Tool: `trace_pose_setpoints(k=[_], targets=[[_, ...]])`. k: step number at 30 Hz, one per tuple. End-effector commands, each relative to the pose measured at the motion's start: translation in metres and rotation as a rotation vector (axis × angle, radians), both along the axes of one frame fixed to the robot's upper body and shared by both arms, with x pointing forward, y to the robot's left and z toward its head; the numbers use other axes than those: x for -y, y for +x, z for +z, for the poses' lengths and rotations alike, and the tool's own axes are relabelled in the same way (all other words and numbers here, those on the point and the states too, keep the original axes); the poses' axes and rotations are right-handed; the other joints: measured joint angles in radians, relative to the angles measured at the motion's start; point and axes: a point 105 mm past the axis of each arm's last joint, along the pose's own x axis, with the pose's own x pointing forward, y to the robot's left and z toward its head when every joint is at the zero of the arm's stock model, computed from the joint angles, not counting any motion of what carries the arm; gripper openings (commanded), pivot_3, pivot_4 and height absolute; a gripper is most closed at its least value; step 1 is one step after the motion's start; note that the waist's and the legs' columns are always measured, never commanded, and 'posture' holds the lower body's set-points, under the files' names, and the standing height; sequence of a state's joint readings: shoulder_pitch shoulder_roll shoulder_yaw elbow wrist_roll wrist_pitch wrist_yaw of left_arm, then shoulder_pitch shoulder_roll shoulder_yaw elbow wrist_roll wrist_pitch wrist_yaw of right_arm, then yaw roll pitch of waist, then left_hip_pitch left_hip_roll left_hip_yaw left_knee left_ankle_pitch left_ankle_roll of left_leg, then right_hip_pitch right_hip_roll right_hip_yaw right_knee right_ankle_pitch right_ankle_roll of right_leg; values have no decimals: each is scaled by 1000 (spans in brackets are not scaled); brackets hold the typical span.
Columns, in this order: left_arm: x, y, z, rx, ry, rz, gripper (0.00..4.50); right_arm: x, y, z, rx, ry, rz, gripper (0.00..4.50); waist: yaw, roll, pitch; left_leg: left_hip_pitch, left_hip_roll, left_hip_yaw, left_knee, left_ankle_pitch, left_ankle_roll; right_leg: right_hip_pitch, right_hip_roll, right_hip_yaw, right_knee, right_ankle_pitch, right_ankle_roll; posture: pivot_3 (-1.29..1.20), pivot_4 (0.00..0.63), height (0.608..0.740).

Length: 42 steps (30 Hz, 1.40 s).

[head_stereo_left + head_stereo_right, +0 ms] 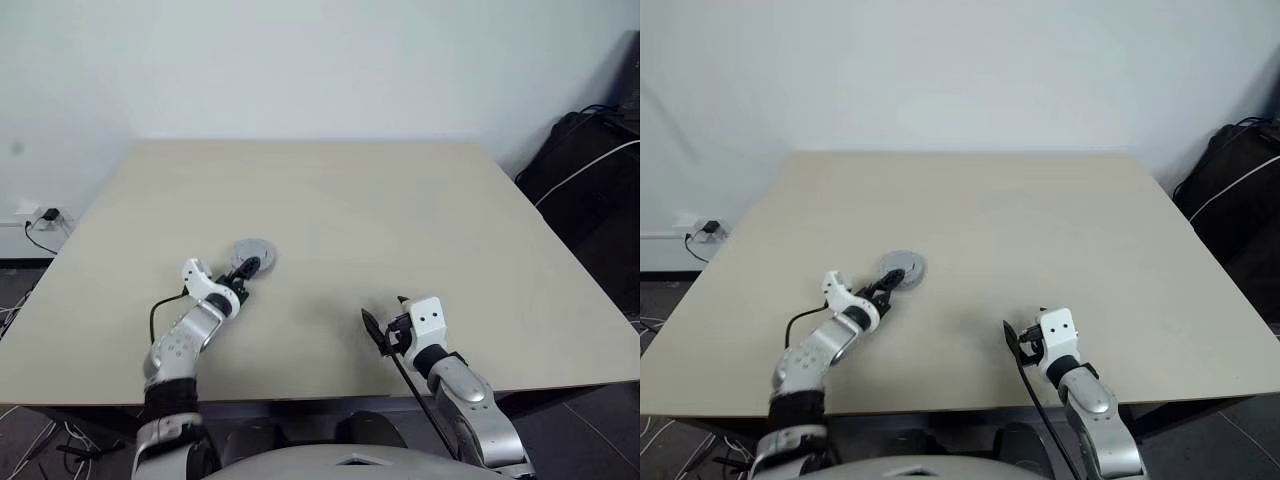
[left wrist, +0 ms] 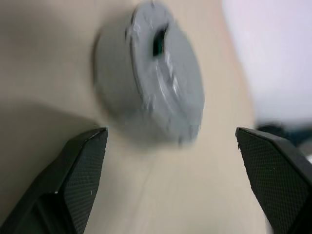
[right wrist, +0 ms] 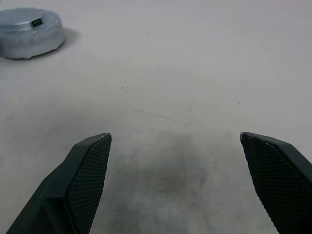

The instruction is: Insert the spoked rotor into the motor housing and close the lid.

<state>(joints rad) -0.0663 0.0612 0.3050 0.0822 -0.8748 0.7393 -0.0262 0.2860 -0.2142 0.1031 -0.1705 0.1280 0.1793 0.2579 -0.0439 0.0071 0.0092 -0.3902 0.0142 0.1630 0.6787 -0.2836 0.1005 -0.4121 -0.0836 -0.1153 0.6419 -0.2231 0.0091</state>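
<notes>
Lab-like room: bare beige table (image 1: 330, 200), white wall (image 1: 300, 60), floor cables (image 1: 35, 235).

**Closed motor assembly on the table**

We see one of the task's things: the lid (image 2: 156, 83), a silver-grey round metal piece with a small dark rectangular hole near the edge of its top face. It lies flat on the beige table (image 1: 400, 220), top face up, on the left half and toward the near side. From the side we see a low drum shape, with a raised upper step on a slightly wider base and a dull, faintly mottled surface. We cannot tell what sits beneath it. It casts a soft shadow on the tabletop around its base.
</notes>
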Motion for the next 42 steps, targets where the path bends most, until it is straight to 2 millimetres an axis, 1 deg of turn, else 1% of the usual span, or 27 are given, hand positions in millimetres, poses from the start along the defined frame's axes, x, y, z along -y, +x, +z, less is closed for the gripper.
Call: trace_pose_setpoints(k=[1,3,5,7,8,10,16,18,21,23,27,33,36,42], targets=[[-2,-26,-10,5,189,-86,4468,6,8,9,77,10,-73,4500,2,3,-1,2,0,1,0,0,0,1,0,0,1,-1,-1,0,0,740],[-4,-34,-6,75,316,-118,4468,8,10,8,98,3,-111,4500,3,4,-2,4,0,2,-3,1,-3,1,0,1,1,-1,-1,0,0,740],[-5,-37,4,197,466,-106,4468,10,11,7,117,8,-148,4500,4,4,-2,8,0,5,-10,2,-4,1,-1,5,1,-1,-1,0,0,740],[-6,-38,11,278,568,-87,4468,13,11,6,131,12,-175,4500,9,3,0,11,-2,7,-18,2,-5,0,-3,7,1,-1,-1,0,0,740],[-7,-39,15,314,621,-66,4468,16,11,6,151,-17,-195,4500,11,3,1,11,-2,7,-19,3,-5,-1,-3,7,1,-1,-2,0,0,740],[-6,-40,22,376,697,-36,4468,18,11,6,179,-51,-212,4500,19,3,3,11,-2,7,-22,4,-7,-3,-3,7,1,-2,-3,0,0,740],[-6,-44,36,530,880,31,4468,19,5,10,218,-38,-230,4500,31,4,5,10,-2,7,-25,5,-9,-5,-3,6,1,-5,-8,0,0,740],[-6,-45,41,575,886,76,4468,20,3,12,228,-26,-242,4500,32,3,6,10,-2,7,-26,6,-11,-6,-3,6,1,-6,-9,0,0,740],[-7,-46,45,621,924,91,4468,22,2,16,241,-24,-261,4500,32,1,7,9,-2,7,-26,5,-9,-6,-3,5,1,-8,-9,0,0,740],[-9,-46,45,620,926,115,4468,22,1,19,248,-28,-267,4500,32,1,7,9,-2,7,-26,5,-8,-6,-4,5,0,-8,-9,0,0,740],[-7,-49,45,636,895,116,4468,16,-2,26,252,-34,-259,4500,32,-1,8,9,-2,7,-26,2,-5,-6,-4,4,0,-9,-7,0,0,740],[-6,-55,44,639,869,105,4468,13,-5,25,225,-46,-248,4500,32,-1,9,9,-2,7,-25,2,-4,-5,-4,3,0,-9,-7,0,0,740],[-6,-55,43,637,867,105,4468,10,-4,25,219,-48,-240,4500,32,-1,9,9,-2,7,-25,2,-3,-5,-4,3,0,-9,-7,0,0,740],[-6,-53,43,635,871,109,4468,4,0,33,226,-44,-230,4500,32,-1,9,9,-2,6,-25,2,-3,-5,-4,3,0,-9,-7,0,0,740]])
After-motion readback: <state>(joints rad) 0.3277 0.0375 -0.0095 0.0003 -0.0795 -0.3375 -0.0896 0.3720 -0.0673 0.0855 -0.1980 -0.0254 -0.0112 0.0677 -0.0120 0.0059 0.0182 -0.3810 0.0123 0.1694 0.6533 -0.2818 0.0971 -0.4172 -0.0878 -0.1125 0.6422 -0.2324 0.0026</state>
